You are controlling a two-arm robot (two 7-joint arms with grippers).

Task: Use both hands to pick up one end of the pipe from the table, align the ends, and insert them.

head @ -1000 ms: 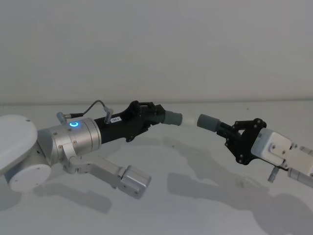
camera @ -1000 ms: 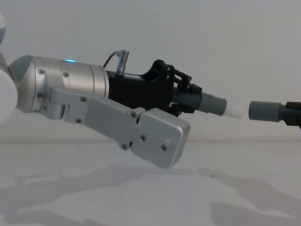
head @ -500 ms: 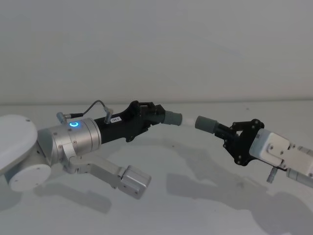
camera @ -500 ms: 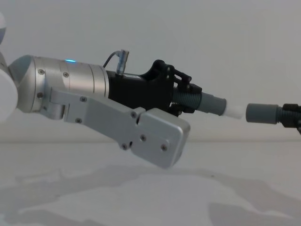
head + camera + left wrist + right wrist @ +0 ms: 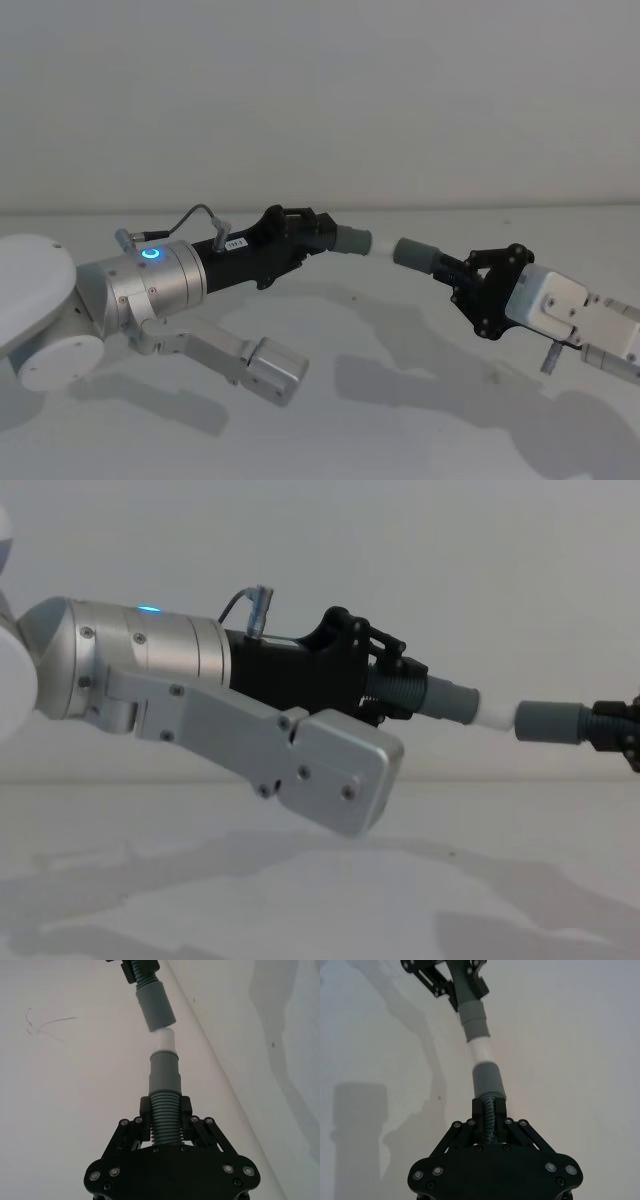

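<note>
Both pipe pieces are held in the air above the white table (image 5: 400, 420), end to end. My left gripper (image 5: 318, 232) (image 5: 395, 680) (image 5: 165, 1107) is shut on the ribbed part of one piece, whose grey collar (image 5: 350, 241) ends in a white tip (image 5: 497, 715) (image 5: 164, 1042). My right gripper (image 5: 462, 276) (image 5: 490, 1109) is shut on the ribs of the other piece, with its plain grey socket (image 5: 412, 254) (image 5: 550, 721) (image 5: 488, 1080) pointing at the tip. The tip's end is right at the socket's mouth, roughly in line with it. Most of the white tip still shows.
The left arm's silver wrist and elbow link (image 5: 300, 760) hang low over the table in front of me. The right arm's white wrist (image 5: 570, 315) comes in from the right. A plain pale wall stands behind the table.
My right gripper has carried its piece leftward toward the left one, closing the gap between socket and white tip. The left gripper has held still.
</note>
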